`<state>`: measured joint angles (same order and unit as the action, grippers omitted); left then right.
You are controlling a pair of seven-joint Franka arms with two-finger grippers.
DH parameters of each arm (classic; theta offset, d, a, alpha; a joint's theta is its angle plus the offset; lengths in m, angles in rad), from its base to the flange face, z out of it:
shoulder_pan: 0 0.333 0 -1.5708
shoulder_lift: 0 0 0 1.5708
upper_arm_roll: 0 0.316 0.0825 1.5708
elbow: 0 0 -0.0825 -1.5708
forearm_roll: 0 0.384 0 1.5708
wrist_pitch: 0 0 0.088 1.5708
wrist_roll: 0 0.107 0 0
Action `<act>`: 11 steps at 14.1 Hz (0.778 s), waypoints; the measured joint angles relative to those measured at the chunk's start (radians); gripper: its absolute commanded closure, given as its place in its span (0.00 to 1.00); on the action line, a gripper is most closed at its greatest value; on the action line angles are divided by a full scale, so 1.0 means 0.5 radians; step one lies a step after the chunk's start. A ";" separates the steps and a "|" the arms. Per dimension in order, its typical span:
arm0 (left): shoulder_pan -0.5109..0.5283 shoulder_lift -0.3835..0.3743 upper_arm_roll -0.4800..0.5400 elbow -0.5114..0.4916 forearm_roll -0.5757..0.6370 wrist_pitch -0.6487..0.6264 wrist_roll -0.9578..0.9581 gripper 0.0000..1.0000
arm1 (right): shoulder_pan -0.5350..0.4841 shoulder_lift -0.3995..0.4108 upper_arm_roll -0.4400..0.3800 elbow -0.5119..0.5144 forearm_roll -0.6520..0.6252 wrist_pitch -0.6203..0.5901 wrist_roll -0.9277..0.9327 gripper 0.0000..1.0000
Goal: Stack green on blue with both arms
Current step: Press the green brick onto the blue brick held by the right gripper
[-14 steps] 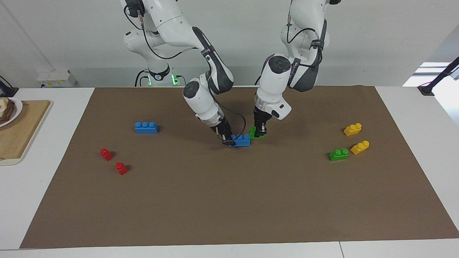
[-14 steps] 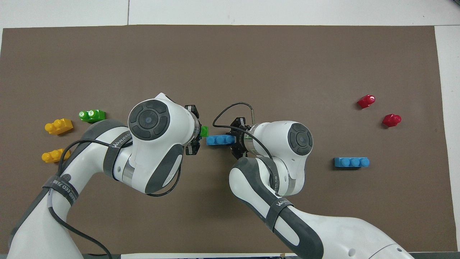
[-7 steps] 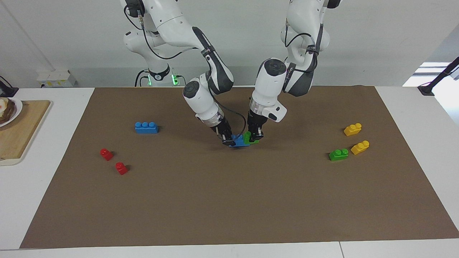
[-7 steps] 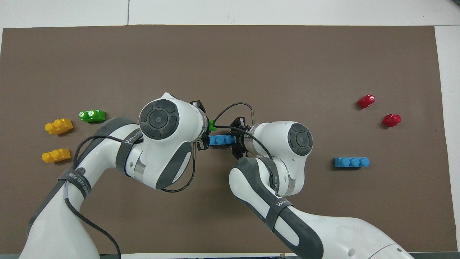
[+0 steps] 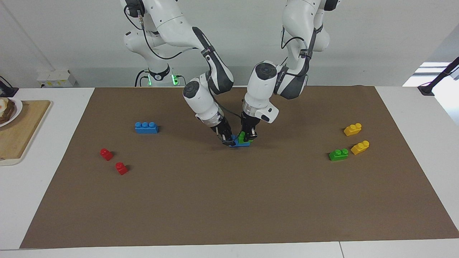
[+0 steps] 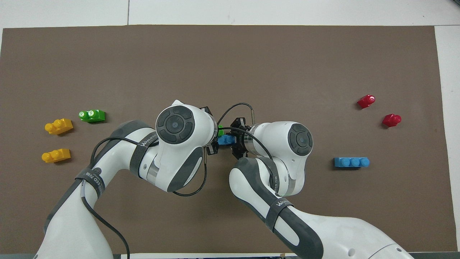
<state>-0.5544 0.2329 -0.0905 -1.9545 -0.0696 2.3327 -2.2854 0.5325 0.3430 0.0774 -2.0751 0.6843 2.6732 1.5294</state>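
- The right pincer [image 5: 226, 139] is down at the middle of the brown mat [image 5: 229, 200], clenched on one end of a blue brick [image 5: 237, 144] that lies on the mat.
- The left pincer [image 5: 248, 135] stands just beside the right one, over that blue brick, and grasps a green brick [image 5: 243, 138].
- This green brick sits on top of the blue one, at the end away from the right pincer; whether it is fully pressed onto the studs I cannot tell.
- From overhead, only slivers of the green brick [image 6: 220, 128] and the blue brick [image 6: 225, 139] show between the two wrists.
- A second blue brick [image 5: 146, 127] lies on the mat well apart from the right pincer, toward the right arm's end of the surface [image 5: 46, 186], with two red bricks [image 5: 106, 154] near it.
- A second green brick [image 5: 338, 154] lies well apart from the left pincer, toward the left arm's end, just beside one of two yellow bricks [image 5: 360, 147].
- A wooden board [image 5: 18, 132] rests on the white surface at the right arm's end, off the mat.
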 measured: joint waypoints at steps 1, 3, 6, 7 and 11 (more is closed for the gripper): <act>-0.001 0.000 0.001 0.000 0.000 -0.001 0.000 0.72 | 0.000 0.000 0.000 0.000 0.000 0.000 0.000 1.00; -0.001 0.000 0.002 -0.001 0.000 -0.005 0.000 0.72 | 0.000 0.000 0.000 -0.001 0.000 0.000 -0.002 1.00; -0.001 -0.001 0.007 -0.001 0.000 -0.015 0.010 0.72 | 0.000 0.000 0.000 -0.001 0.000 0.000 -0.004 1.00; -0.001 -0.001 0.008 -0.002 0.001 -0.017 0.019 0.72 | 0.000 0.000 0.000 -0.001 0.000 0.000 -0.005 1.00; -0.001 -0.015 0.010 -0.020 0.004 -0.017 0.070 0.72 | 0.000 0.000 0.001 -0.002 0.000 0.000 -0.011 1.00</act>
<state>-0.5549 0.2252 -0.0855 -1.9644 -0.0678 2.3239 -2.2502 0.5325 0.3429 0.0778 -2.0761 0.6843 2.6732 1.5237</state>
